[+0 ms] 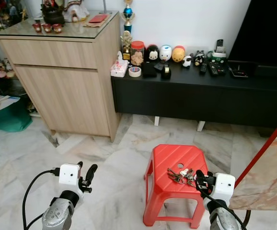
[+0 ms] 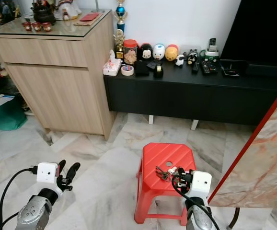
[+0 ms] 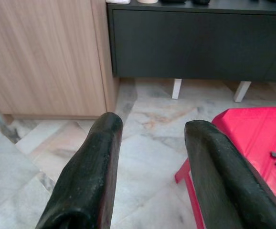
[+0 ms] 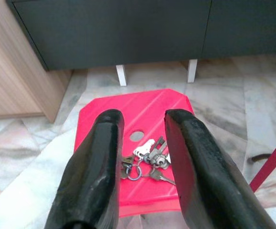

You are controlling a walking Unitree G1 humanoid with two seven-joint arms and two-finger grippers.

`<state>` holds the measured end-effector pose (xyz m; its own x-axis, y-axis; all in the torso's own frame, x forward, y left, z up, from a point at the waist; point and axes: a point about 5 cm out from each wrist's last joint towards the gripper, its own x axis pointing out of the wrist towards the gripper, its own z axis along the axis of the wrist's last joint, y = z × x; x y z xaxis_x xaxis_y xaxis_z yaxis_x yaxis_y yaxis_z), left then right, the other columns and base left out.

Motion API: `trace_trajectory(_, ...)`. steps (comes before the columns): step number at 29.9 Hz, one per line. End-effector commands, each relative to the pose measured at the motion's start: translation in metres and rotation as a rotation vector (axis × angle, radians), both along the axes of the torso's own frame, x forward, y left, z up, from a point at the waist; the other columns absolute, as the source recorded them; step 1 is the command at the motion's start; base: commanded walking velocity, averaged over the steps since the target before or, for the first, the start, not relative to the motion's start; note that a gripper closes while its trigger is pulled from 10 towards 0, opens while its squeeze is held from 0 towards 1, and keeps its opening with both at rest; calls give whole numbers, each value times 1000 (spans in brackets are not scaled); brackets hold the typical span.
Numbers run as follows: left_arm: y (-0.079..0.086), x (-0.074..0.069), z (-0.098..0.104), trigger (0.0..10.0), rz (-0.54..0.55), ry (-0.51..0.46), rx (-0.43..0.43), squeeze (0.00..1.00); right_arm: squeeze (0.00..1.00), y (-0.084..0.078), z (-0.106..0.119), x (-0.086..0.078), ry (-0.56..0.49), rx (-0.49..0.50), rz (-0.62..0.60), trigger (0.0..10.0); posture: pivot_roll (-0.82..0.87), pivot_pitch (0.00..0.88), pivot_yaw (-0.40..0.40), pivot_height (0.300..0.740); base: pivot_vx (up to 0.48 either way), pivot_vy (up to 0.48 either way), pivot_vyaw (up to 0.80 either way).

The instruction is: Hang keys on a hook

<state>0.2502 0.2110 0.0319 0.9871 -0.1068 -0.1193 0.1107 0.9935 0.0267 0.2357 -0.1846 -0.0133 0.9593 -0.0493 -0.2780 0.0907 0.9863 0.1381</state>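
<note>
Released right hand [image 4: 140,143] hovers over loose, jangly bunch of metal keys [image 4: 145,162] on red plastic stool [image 1: 172,165]; the ring looks the surest hold.

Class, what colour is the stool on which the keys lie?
Red; the stool shows best in the right wrist view.

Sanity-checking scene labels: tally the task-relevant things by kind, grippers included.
Key bunches: 1, the keys lying on the stool
Red stools: 1, the stool
Open grippers: 2, left gripper over the floor, right gripper above the keys
Total: 4
</note>
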Motion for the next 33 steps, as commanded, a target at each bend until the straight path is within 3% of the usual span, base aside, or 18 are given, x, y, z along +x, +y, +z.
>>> trace_trajectory(1, 2, 1, 2, 10000, 18, -2, -5, 0, 0, -1, 2, 1, -5, 2, -3, 10000, 56, 0, -6, 723, 0, 0, 0)
trace_trajectory(10, 2, 1, 3, 10000, 17, 12, 7, 0, 0, -2, 1, 0, 6, 11, -20, 10000, 53, 0, -4, 723, 0, 330, 0)
trace_trajectory(26, 0, 3, 8, 10000, 20, -3, 15, 0, 0, -3, 1, 0, 19, 13, -23, 10000, 57, 0, -15, 723, 0, 0, 0)
trace_trajectory(33, 0, 2, 7, 10000, 35, 2, 16, 0, 0, -4, 3, 1, 2, 8, -20, 10000, 58, 0, -15, 723, 288, 0, 0)
